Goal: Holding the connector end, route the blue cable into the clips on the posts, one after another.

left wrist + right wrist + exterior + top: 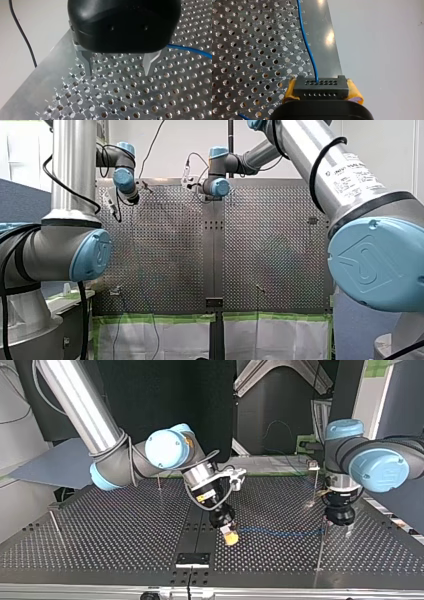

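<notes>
In the right wrist view my right gripper (322,92) has its yellow pads (289,90) shut on a black connector (321,86). The blue cable (306,40) leaves the connector and runs ahead over the perforated table. In the top view that gripper (230,536) hangs low near the table's middle, and the blue cable (280,533) runs from it toward my left gripper (338,529) at that view's right. In the left wrist view my left gripper (117,67) stands open just above the holes with nothing between its metal fingers (86,62). The cable (190,49) passes beside it.
Thin posts stand on the table: one (159,482) behind my right arm, one (54,521) at the top view's left edge, one with a clip (313,466) behind my left gripper, one (320,555) in front of it. A black plate (193,559) sits at the near edge.
</notes>
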